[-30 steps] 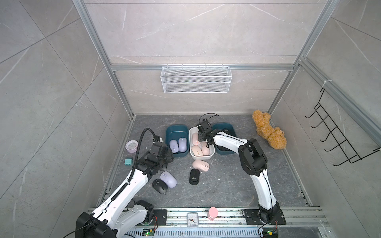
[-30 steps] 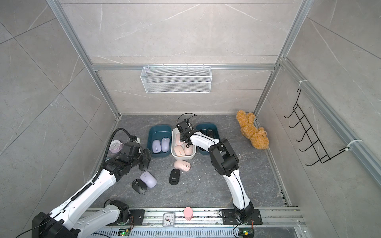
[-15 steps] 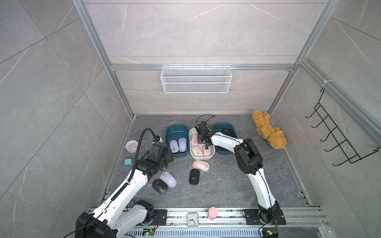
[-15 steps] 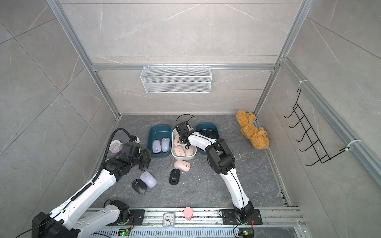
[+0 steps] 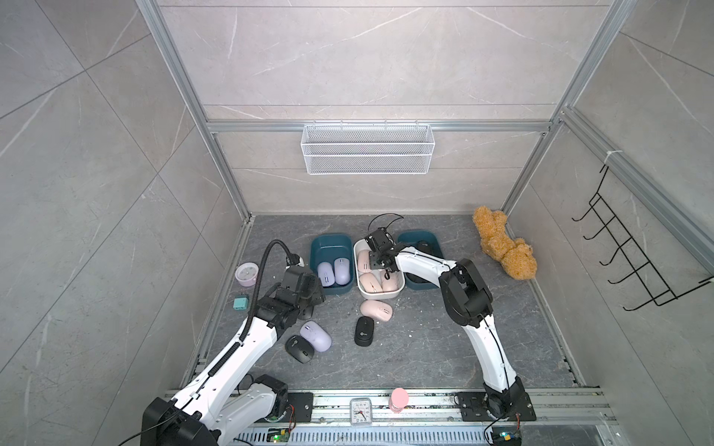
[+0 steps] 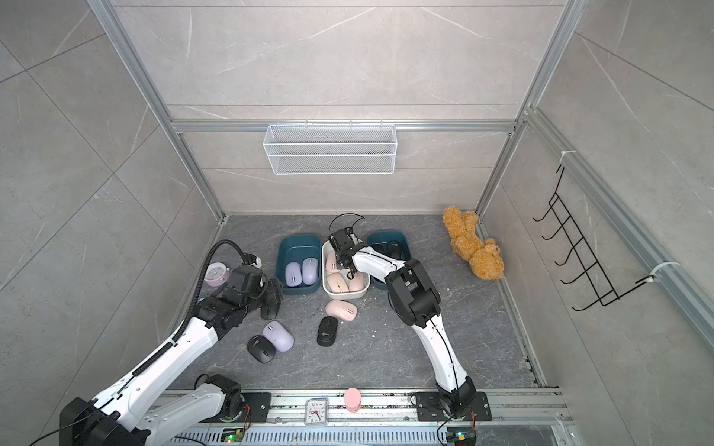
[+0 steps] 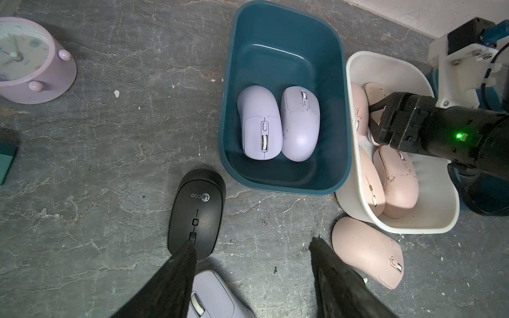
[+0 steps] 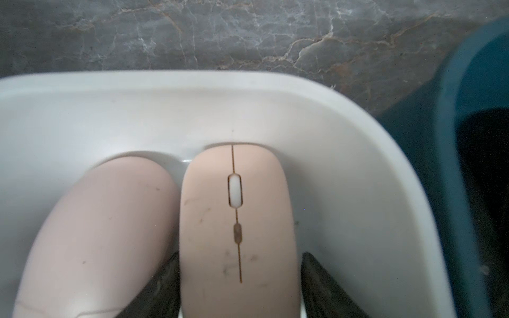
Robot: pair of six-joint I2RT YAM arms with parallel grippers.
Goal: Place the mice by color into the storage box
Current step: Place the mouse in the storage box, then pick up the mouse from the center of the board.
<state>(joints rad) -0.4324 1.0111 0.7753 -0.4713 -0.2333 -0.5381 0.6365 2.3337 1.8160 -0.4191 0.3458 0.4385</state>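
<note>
Three storage boxes stand in a row at the back. The left teal box (image 5: 320, 241) holds two lavender mice (image 7: 278, 124). The white box (image 5: 380, 296) holds several pink mice. The right teal box (image 5: 432, 241) holds black mice (image 5: 423, 244). My right gripper (image 8: 239, 256) reaches into the white box and stands open, its fingers either side of a pink mouse (image 8: 237, 209) that lies there. My left gripper (image 7: 253, 245) hangs open and empty over the floor. Loose around it lie a black mouse (image 7: 197, 212), a pink mouse (image 7: 369, 253) and a lavender mouse (image 5: 316, 336). Another black mouse (image 5: 298, 348) lies beside the lavender one.
A lavender alarm clock (image 5: 246, 273) and a teal block (image 5: 240, 302) sit by the left wall. A teddy bear (image 5: 504, 247) lies at the back right. A wire basket (image 5: 367, 148) hangs on the back wall. A small clock (image 5: 360, 411) and a pink cup (image 5: 399, 399) stand on the front rail.
My right gripper has shifted slightly inside the white box and its jaws have parted from the pink mouse. The left arm has hardly moved.
</note>
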